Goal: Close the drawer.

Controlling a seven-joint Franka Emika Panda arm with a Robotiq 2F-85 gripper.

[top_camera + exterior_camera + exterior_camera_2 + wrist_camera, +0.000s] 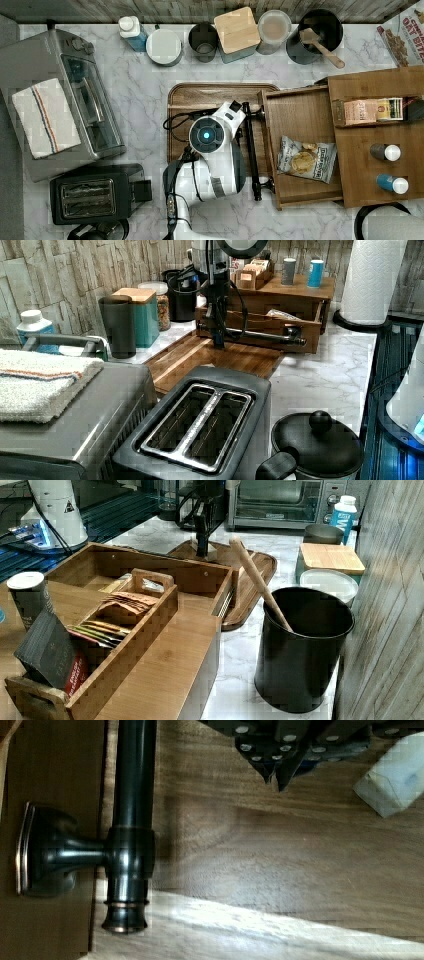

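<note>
Drawer (pixel 300 120) pulled out from cabinet (pixel 380 185), handle (pixel 251 150) beside gripper (pixel 274 779), fingers closed on nothing; step: pre-push; next: contact w/ handle, push toward cabinet.

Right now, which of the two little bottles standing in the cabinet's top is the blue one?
The blue bottle is the one nearer the top view's bottom edge. The other bottle beside it is dark grey; both have white caps and stand in recesses of the cabinet top.

Arm bent over, wrist vertical, hand (pixel 275 772) pointing straight down, fingers (pixel 292 762) pressed together, nothing between.
</note>
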